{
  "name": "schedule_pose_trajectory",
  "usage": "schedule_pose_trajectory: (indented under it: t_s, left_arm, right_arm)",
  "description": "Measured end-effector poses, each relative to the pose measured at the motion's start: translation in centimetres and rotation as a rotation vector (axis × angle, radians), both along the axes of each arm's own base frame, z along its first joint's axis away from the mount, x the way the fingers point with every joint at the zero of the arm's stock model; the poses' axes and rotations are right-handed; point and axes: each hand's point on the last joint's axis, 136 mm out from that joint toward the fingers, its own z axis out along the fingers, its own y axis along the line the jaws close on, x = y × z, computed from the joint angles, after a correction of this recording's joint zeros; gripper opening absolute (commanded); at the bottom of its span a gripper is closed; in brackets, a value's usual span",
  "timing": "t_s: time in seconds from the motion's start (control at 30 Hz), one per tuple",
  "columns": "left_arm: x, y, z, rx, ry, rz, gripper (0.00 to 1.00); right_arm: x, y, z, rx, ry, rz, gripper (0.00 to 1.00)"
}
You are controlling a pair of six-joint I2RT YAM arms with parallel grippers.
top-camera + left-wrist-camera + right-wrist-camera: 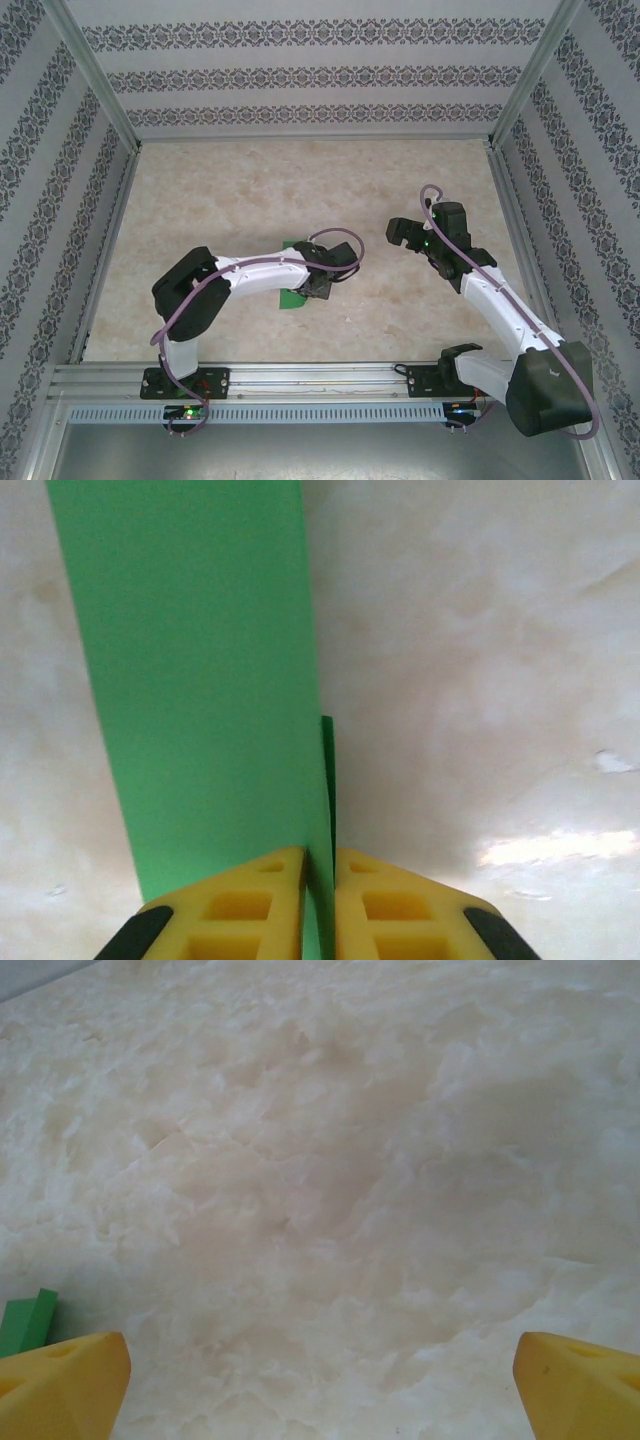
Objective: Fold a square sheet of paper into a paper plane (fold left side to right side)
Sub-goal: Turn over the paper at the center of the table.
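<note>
Jaws of left gripper [320, 905] were almost together, pinching edge of square sheet of paper [200, 680]. Sheet looked doubled into narrow strip, low over table [480, 680]. Jaws of right gripper [320, 1360] stood wide, empty, well apart from sheet. No nose, no wings visible; most folds probably remained.

Marbled beige table [300, 190], patterned walls [320, 75] — metal rail [320, 375]

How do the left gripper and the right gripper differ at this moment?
The left gripper has its jaws almost together, pinching the green paper; the right gripper has them wide apart, holding nothing. The left gripper is over the paper; the right gripper is over the marbled table, beside the paper. Both have yellow fingers.
</note>
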Motion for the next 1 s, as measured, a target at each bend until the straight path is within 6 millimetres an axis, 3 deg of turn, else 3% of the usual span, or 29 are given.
schedule_pose_trajectory:
  t_s: [0.4, 0.6, 0.77, 1.0]
  left_arm:
    - [1.7, -3.8, 0.2, -0.253, 0.009, 0.013, 0.37]
    - [2.8, -4.5, 2.6, -0.407, -0.021, 0.013, 0.46]
    - [4.7, -3.8, 6.0, -0.567, -0.095, 0.011, 0.46]
    - [7.2, 0.3, 9.8, -0.714, -0.229, 0.009, 0.47]
  right_arm:
    - [-0.1, 0.6, -0.6, 0.024, 0.025, 0.028, 0.98]
    - [-0.3, 1.7, -1.5, 0.071, 0.069, 0.08, 0.98]
    - [-0.4, 3.9, -2.3, 0.17, 0.141, 0.16, 0.79]
    - [-0.8, 8.3, -3.7, 0.347, 0.291, 0.289, 0.53]
